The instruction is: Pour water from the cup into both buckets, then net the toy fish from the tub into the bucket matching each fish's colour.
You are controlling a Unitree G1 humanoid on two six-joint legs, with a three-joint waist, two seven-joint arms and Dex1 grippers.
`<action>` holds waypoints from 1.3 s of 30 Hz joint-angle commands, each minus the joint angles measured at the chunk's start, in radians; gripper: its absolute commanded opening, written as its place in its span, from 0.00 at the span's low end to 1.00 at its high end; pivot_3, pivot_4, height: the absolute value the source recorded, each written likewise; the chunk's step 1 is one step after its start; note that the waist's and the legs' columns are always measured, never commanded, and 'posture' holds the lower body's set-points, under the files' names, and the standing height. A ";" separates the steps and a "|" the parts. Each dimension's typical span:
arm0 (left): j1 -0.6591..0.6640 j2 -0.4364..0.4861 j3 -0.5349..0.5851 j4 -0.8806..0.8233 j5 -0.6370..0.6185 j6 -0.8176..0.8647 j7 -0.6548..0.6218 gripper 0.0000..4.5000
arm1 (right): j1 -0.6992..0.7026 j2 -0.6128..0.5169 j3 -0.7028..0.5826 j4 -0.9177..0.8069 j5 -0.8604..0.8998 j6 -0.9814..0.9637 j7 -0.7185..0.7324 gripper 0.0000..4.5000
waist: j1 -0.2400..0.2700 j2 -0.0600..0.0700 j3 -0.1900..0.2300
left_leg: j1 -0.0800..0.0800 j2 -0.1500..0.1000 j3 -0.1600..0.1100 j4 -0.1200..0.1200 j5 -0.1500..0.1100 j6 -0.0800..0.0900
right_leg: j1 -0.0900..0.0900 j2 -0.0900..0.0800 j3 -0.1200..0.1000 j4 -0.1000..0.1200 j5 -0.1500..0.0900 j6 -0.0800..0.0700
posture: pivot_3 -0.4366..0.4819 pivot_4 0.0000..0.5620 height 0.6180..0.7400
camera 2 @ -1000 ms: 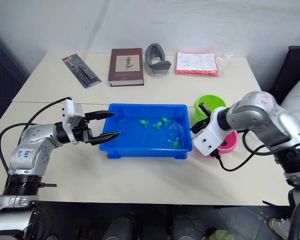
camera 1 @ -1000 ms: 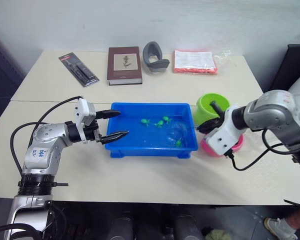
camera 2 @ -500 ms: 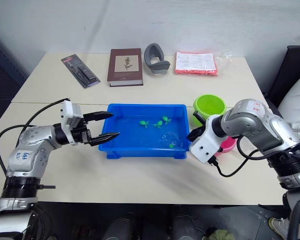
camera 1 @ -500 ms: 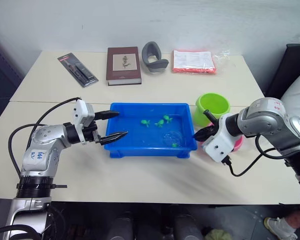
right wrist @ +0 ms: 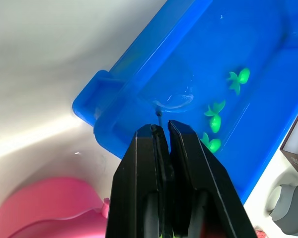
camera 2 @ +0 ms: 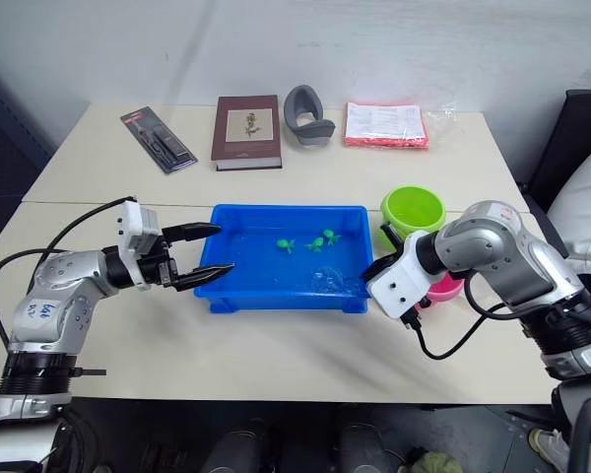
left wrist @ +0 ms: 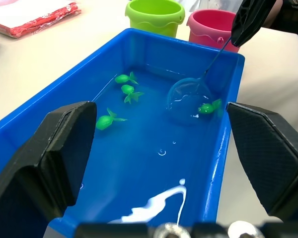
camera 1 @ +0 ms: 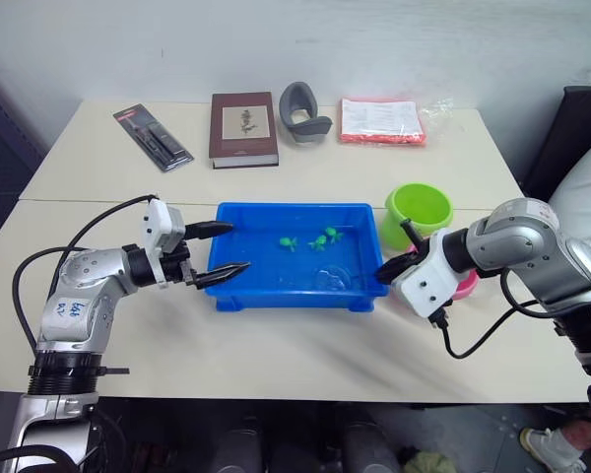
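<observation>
**Q:** What sits in the containers on the table?

**A:** The tub, a shallow blue plastic tray, holds water, four green toy fish and the hoop of the net. Three fish cluster near the far wall; the fourth lies at the hoop's rim near the right end. The lime green bucket and the pink bucket stand side by side just beyond the tub's right end; what is inside them cannot be made out.

**Q:** And the grippers?

**A:** The right gripper has its two black fingers pinched together on the net's thin black handle, just outside the tub's right rim, with the hoop dipped into the water. The left gripper is spread wide with nothing between its fingers, hovering at the tub's left end, one finger above the rim.

**Q:** What else is laid out?

**A:** Four things line the far edge of the cream table: a flat black-and-red packaged tool, one brown hardback book, a curved grey plastic piece, and a red-edged packet in clear wrap.
</observation>
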 commanded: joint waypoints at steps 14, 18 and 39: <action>0.021 0.020 0.039 -0.053 -0.023 0.002 0.007 1.00 | -0.096 0.016 0.003 0.233 -0.148 -0.298 -0.153 0.00 | -0.002 0.000 0.000 | 0.000 0.000 0.001 0.000 0.000 0.000 | 0.000 0.000 0.001 0.000 0.000 0.000 | 0.48 0.27 1.00; 0.024 0.023 0.038 -0.054 -0.016 -0.001 0.004 1.00 | -0.135 0.033 0.050 0.279 -0.116 -0.384 -0.103 0.00 | -0.002 0.000 0.000 | 0.000 0.000 0.001 0.000 0.000 0.000 | 0.000 0.000 0.001 0.000 0.000 0.000 | 0.48 0.27 1.00; 0.022 0.037 0.054 -0.048 -0.014 -0.010 0.010 1.00 | -0.119 0.114 -0.017 0.111 0.230 0.137 0.114 0.00 | -0.001 0.000 0.000 | 0.000 0.001 -0.001 0.000 0.000 -0.001 | 0.000 0.000 0.000 0.001 0.000 0.000 | 0.48 0.27 1.00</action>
